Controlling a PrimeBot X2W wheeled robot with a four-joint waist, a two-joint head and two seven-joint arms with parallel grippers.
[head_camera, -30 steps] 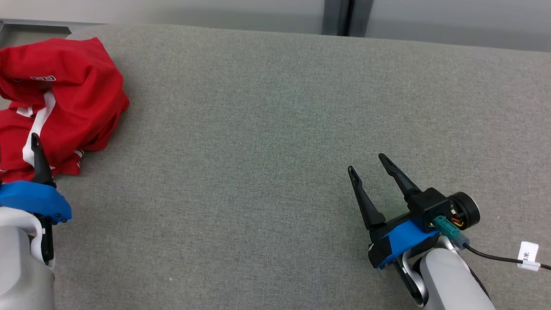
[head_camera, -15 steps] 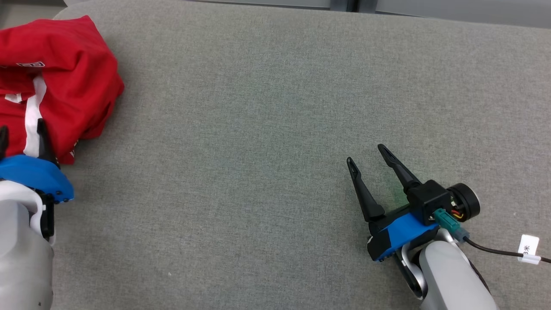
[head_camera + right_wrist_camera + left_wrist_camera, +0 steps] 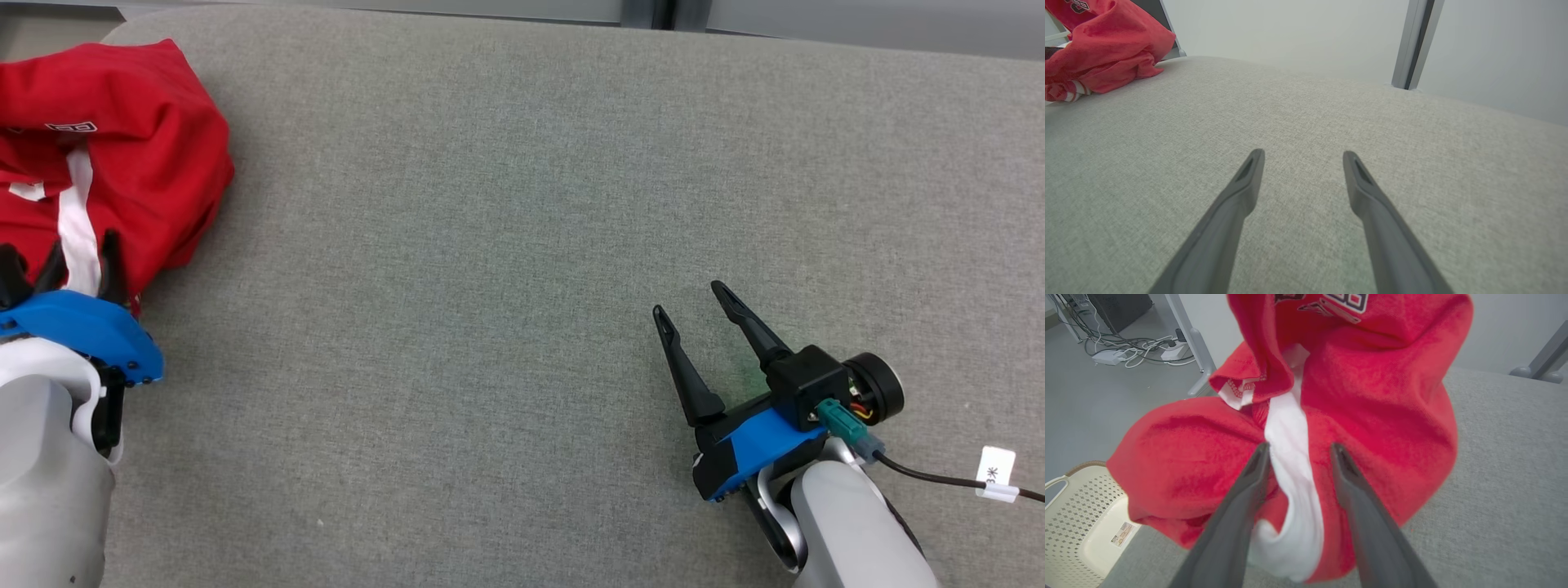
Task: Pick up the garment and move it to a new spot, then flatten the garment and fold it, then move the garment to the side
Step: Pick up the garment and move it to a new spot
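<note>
garment [image 3: 122, 155] looks soft, light and floppy, so white band [image 3: 1290, 433] between spread jaws of left gripper [image 3: 1300, 448] seems a fair hold; right gripper [image 3: 689, 299] gapes empty.

garment [image 3: 155, 163] print [image 3: 72, 127], cable tag [image 3: 998, 472] — both illegible
</note>
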